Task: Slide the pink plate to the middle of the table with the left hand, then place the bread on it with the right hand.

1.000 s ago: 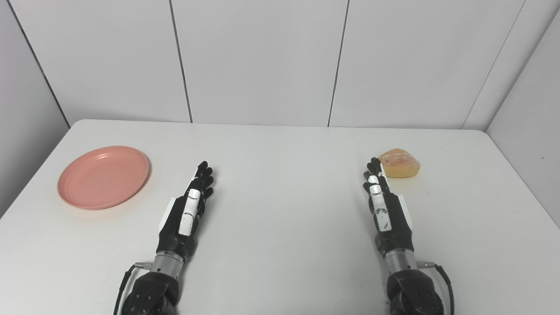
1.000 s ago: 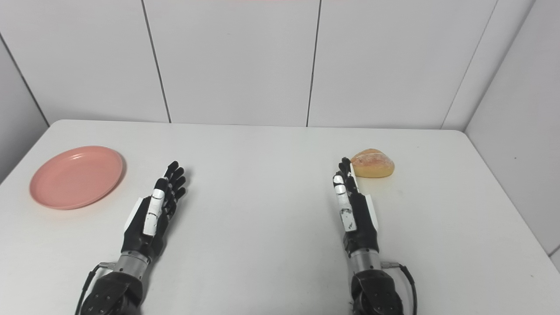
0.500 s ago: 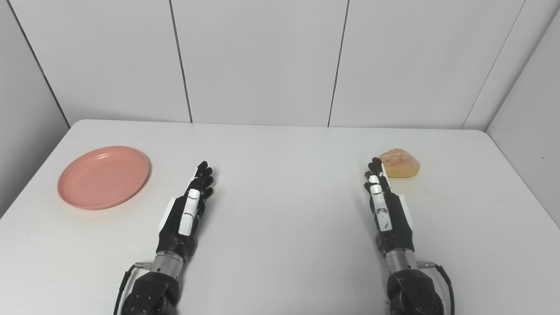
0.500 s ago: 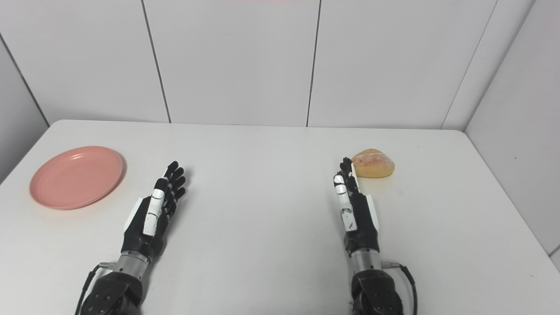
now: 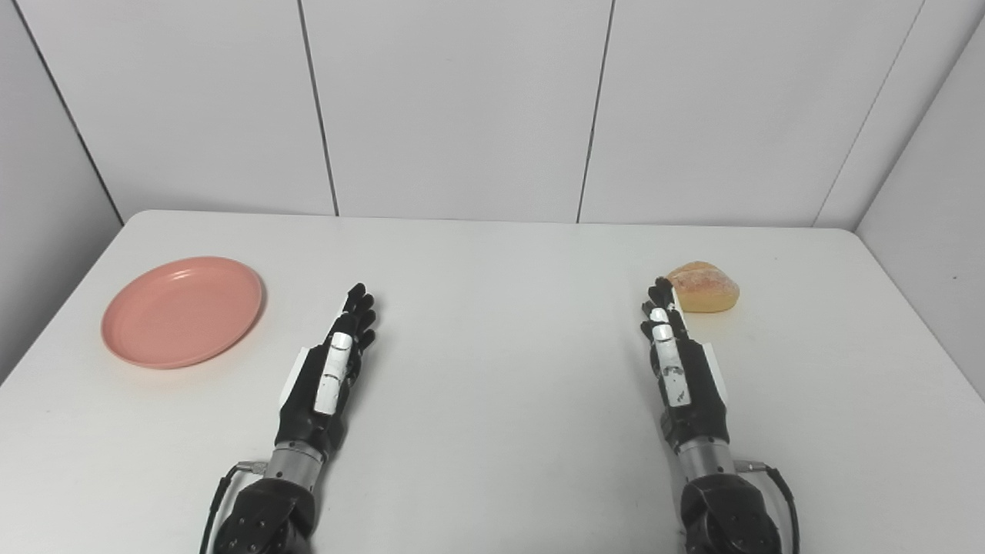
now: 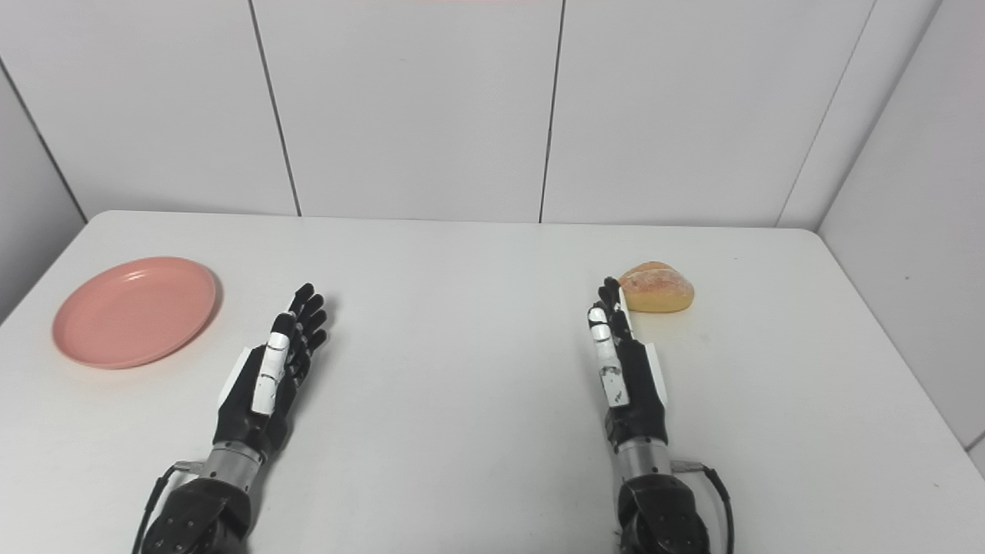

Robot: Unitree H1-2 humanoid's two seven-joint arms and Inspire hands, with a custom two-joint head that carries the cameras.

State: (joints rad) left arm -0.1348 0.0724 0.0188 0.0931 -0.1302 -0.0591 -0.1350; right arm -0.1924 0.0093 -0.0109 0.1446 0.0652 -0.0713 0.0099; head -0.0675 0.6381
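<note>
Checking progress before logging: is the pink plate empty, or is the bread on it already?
Empty. The pink plate shows only its bare inner surface at the table's left, while the bread lies on the table far right.

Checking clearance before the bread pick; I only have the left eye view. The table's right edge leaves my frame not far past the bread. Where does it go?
Observer: In the right eye view the table edge runs much nearer the robot before the frame cuts it. The bread sits well inside it.
Operator: Right hand touching the bread?
Observer: The right hand overlaps the bread's left end with its fingertips here too. No gap shows, so I can't tell contact.
</note>
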